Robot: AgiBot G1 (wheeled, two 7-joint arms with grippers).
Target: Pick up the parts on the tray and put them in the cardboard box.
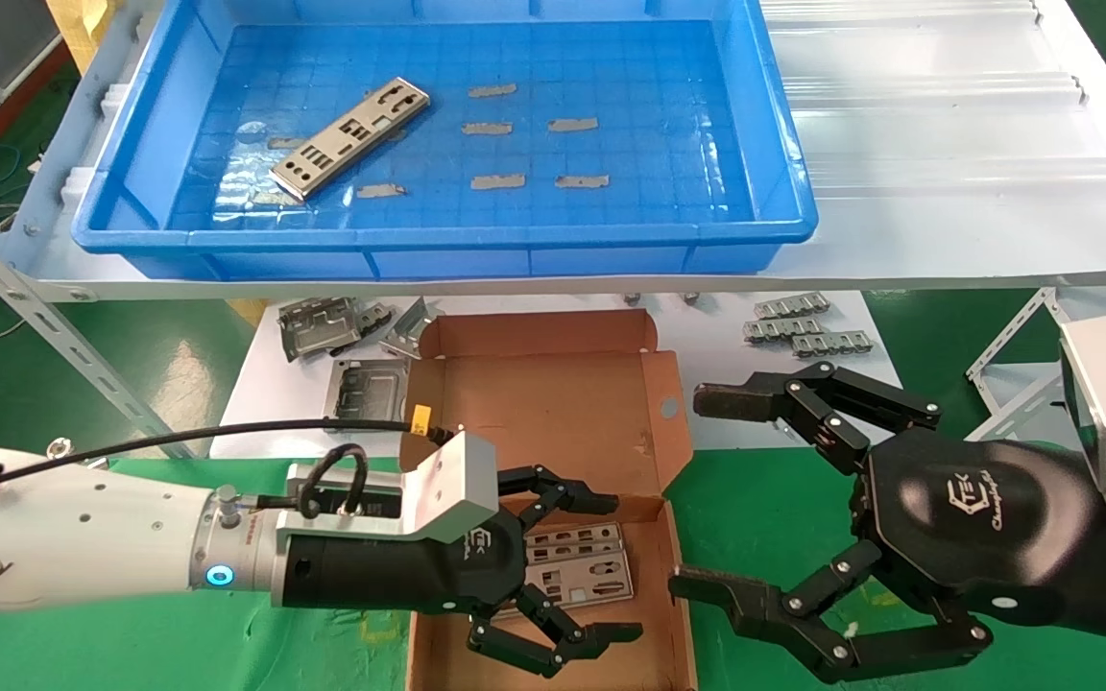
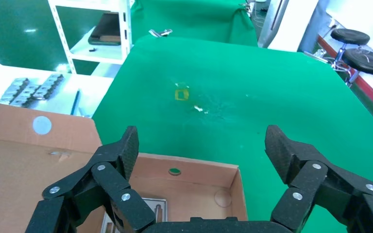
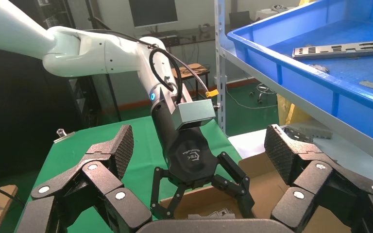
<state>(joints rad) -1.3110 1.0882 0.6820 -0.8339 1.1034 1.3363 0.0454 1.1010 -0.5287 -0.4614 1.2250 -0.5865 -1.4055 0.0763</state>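
One silver punched plate point(image 1: 351, 137) lies at the left of the blue tray point(image 1: 447, 248); it also shows in the right wrist view point(image 3: 340, 49). The cardboard box point(image 1: 553, 403) sits open on the green table below the shelf, with plates point(image 1: 580, 568) lying in its near end. My left gripper point(image 1: 615, 566) hangs open and empty just over those plates; the box's inside point(image 2: 189, 194) shows below it. My right gripper point(image 1: 707, 494) is open and empty, right of the box, fingers pointing at it. The right wrist view shows the left gripper point(image 3: 201, 206) over the box point(image 3: 267, 189).
Several small grey strips point(image 1: 534, 125) lie on the tray floor. Bent grey brackets point(image 1: 323, 326) and plates point(image 1: 807, 331) lie on the white board behind the box. The shelf's slanted metal struts point(image 1: 44, 317) stand at both sides. Green table point(image 2: 233, 92) stretches right of the box.
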